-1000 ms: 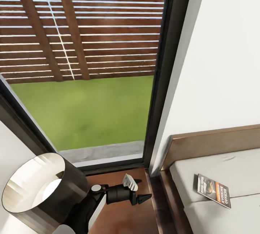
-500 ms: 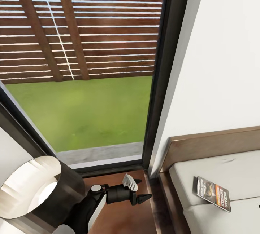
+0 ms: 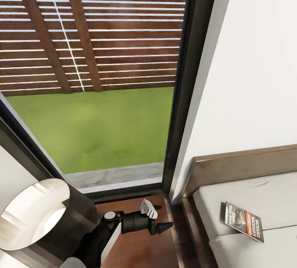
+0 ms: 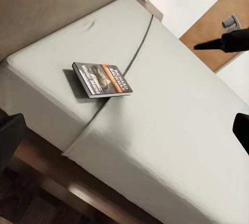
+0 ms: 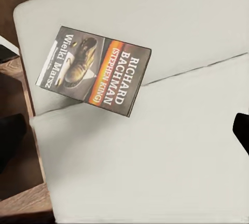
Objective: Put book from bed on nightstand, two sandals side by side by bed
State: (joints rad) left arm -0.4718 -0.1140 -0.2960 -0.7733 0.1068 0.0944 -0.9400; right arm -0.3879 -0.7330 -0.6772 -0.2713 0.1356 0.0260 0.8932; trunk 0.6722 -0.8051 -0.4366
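The book [image 3: 244, 221] lies flat on the bed's pale-grey mattress [image 3: 264, 195], close to the dark-brown headboard [image 3: 243, 162]. Its cover [image 5: 96, 70] faces up, with an orange band and "RICHARD BACHMAN" in white. My left gripper [image 3: 163, 216] is open and empty. It hangs over a reddish-brown wooden top [image 3: 140, 243], seemingly the nightstand, left of the bed. It points at the book [image 4: 102, 79]. My right gripper [image 4: 215, 33] is open above the mattress. Its wrist view looks straight down on the book. The sandals are out of view.
A lamp with a dark shade [image 3: 39, 218] stands right by my left arm. A tall dark-framed window [image 3: 181, 94] fills the wall ahead, with white wall [image 3: 255, 74] above the headboard. The bed's wooden side rail [image 3: 194, 235] runs between the reddish-brown top and the mattress.
The head view has swung slightly, so the lamp shade sits further left in the picture. The book and my left gripper have kept their places.
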